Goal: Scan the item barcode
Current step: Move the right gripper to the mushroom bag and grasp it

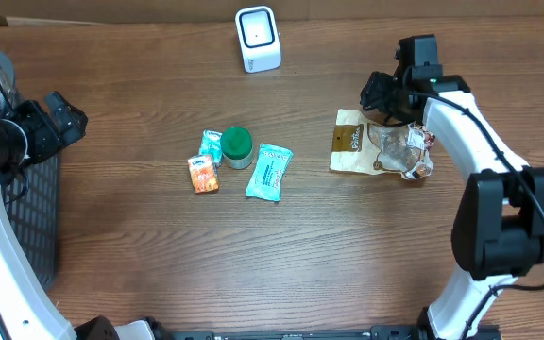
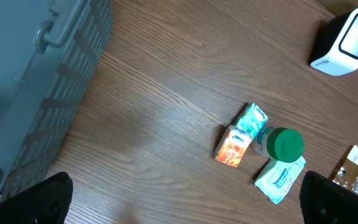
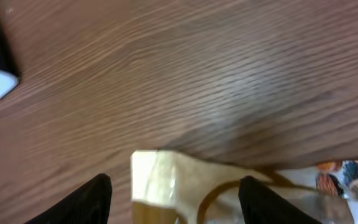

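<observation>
The snack bag [image 1: 376,151] carries a brown label panel with pale script, too small to read with any certainty; the long teal packet [image 1: 269,172] and the orange packet [image 1: 203,175] also bear print that cannot be made out. The bag lies flat on the table [image 1: 159,255] at the right, well apart from the white scanner [image 1: 258,38] at the far edge. Its far end sits directly under the right gripper [image 3: 176,190]. In the right wrist view, the bag's pale corner shows between the two dark fingers, with a gap beside the left one. The jaws stand partly apart and have hold of nothing. The right arm rises from the near edge and bends inward, with its wrist pointing down over the bag. The left gripper [image 2: 185,208] hangs spread wide and empty at the table's left side above the grey crate [image 1: 36,208], facing the cluster of packets and the green-capped bottle [image 1: 236,146]
</observation>
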Tool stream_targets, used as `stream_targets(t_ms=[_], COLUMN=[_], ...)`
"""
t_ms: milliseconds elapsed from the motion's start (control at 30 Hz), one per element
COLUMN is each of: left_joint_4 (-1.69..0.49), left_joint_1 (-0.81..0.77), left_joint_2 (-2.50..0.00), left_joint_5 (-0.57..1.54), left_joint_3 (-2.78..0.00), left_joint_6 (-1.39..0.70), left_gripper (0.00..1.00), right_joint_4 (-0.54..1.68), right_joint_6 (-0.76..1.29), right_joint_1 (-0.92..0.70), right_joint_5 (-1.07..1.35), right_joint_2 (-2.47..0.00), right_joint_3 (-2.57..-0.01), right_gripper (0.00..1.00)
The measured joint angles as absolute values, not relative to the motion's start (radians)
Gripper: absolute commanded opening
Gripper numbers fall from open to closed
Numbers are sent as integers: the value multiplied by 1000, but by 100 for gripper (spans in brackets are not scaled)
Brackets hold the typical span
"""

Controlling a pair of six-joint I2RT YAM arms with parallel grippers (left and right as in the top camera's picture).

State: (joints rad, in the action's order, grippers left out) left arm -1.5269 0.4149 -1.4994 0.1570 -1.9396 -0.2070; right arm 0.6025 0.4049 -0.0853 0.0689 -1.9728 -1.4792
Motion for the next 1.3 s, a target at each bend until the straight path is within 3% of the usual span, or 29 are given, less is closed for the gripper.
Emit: stream_targets(t_ms=[467, 700, 900, 1100, 1300], left_joint_4=[-1527, -1527, -1527, -1526, -1527], left_joint_1=[415, 415, 415, 415, 415], left_joint_2=[-1499, -1499, -1499, -1499, -1499], left_joint_5=[157, 157, 157, 157, 157], left_joint_3=[-1940, -1940, -1940, -1940, -1940], left_joint_6=[-207, -207, -207, -207, -207], left_gripper=[99, 100, 100, 100, 100], right_joint_4=[786, 888, 884, 918, 1179], right_joint_6=[444, 441, 445, 461, 552], right_joint_1=[-151, -404, -588, -496, -273], right_joint_5=[221, 273, 286, 276, 36], right_joint_2=[-2054, -2054, -2054, -2006, -1716], right_joint_3=[-1462, -1462, -1462, -1462, -1469], right_gripper=[68, 73, 70, 68, 68])
